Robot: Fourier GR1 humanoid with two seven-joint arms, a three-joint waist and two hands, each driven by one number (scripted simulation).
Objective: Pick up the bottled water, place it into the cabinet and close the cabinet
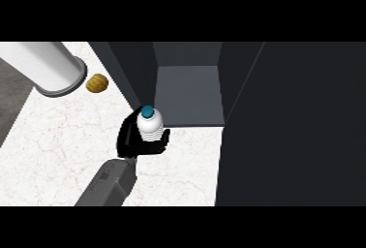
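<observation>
The bottled water (151,126) is a white bottle with a blue cap, standing upright in my left hand (138,144), whose fingers and thumb curl round its lower part. It is held over the marble counter (57,145), just in front of the open cabinet's grey shelf (187,94), at its left front corner. The cabinet's dark door (293,126) stands open and fills the right side of the view. My right hand does not show.
A large white cylinder with a grey rim (50,68) stands at the back left. A small brown-yellow round item (97,83) sits beside it, near the cabinet's dark left wall (132,72). The counter's edge runs along the far left.
</observation>
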